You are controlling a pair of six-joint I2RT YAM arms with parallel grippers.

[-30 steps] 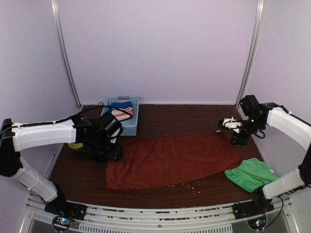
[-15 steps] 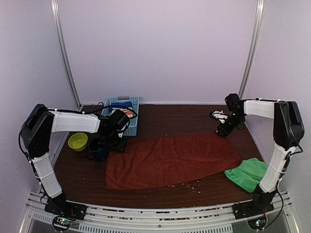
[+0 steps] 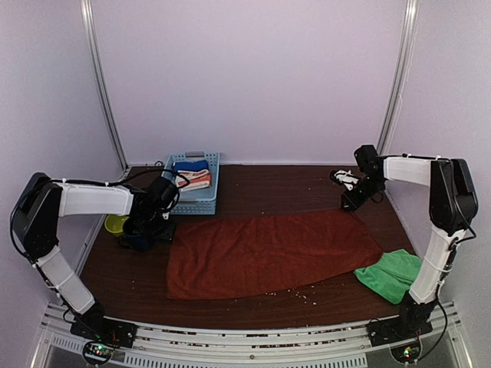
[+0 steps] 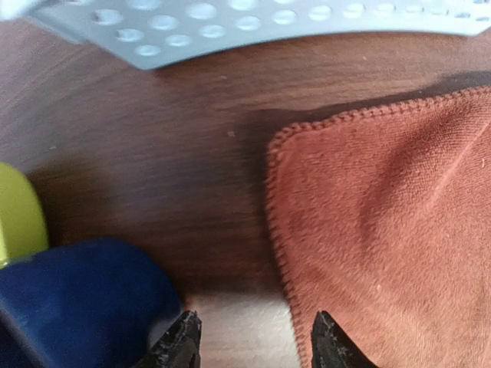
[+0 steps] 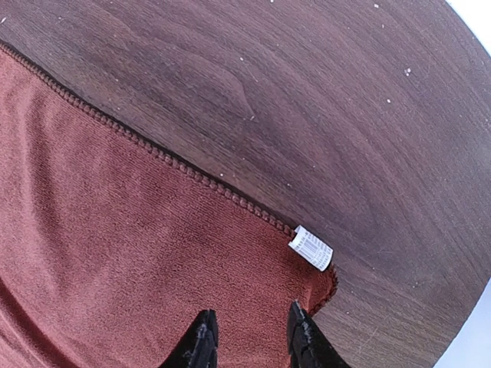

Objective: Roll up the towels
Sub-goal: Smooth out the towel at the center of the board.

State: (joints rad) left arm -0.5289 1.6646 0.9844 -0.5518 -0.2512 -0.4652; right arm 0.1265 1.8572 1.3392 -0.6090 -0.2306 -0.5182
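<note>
ok, watching both far corners of the rust towel (image 3: 272,253), which lies spread flat across the middle of the table (image 3: 291,188). the left claw (image 4: 253,345) hangs with its fingers parted and nothing between them, one tip over bare wood and the other over the towel's hem at the far-left corner. my worry here: the dark blue cup (image 4: 77,307) sits just beside that outer finger, so a drop could nudge it into the yellow-green bowl (image 3: 113,223), or the claw closes on wood and misses the hem. the right claw (image 5: 252,345) is narrower but also parted and empty, over the cloth just inside the far-right corner by the white tag (image 5: 311,249). it might pinch only the tag, and if one side catches and the other doesn't, i'd expect a skewed roll. the green towel (image 3: 395,274) is crumpled at the near right, just beside the rust one's corner, maybe touching, so it could get dragged along. count: two towels, one cup, one bowl, one blue basket (image 3: 196,205) holding one blue cloth (image 3: 192,165) and one striped cloth (image 3: 196,179), two arms.
</note>
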